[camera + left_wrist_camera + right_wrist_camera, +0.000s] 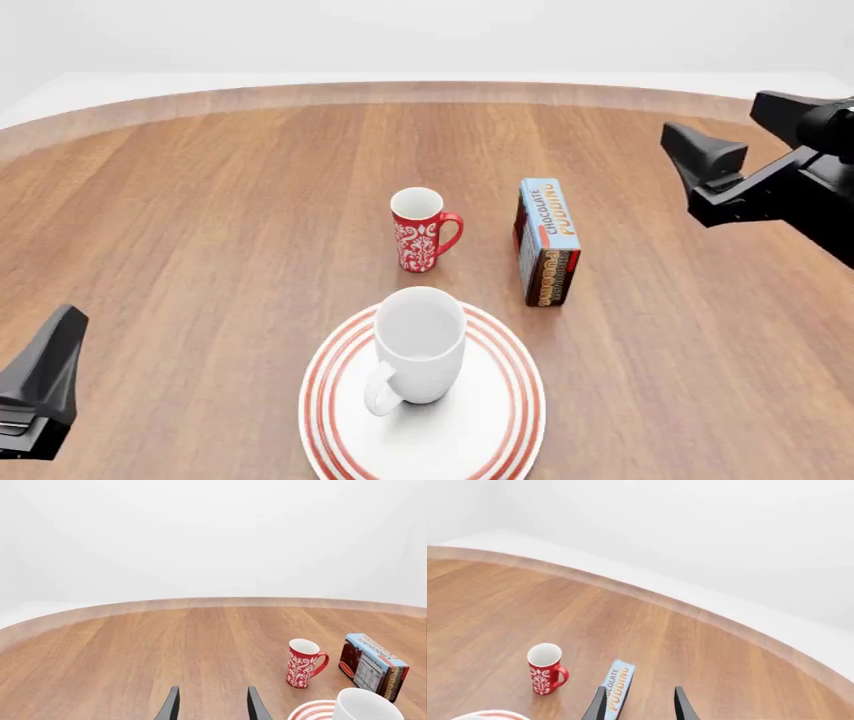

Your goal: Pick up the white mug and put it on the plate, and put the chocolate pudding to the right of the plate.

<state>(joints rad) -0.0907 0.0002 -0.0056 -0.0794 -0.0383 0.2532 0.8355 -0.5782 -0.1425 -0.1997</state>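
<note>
Plate [521, 400] nearest, front rim cut off by frame; white mug [419, 345] upright on it. Pudding box [549, 243] behind plate, to the right, on its edge. Left gripper [212, 705] and right gripper [639, 705]: fingers apart, empty, tips only.

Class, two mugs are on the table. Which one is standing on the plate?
The white mug: plain, wide-mouthed, upright on the red-ringed plate. The slimmer red patterned mug stands on bare wood beyond the plate, left of the chocolate pudding.
</note>
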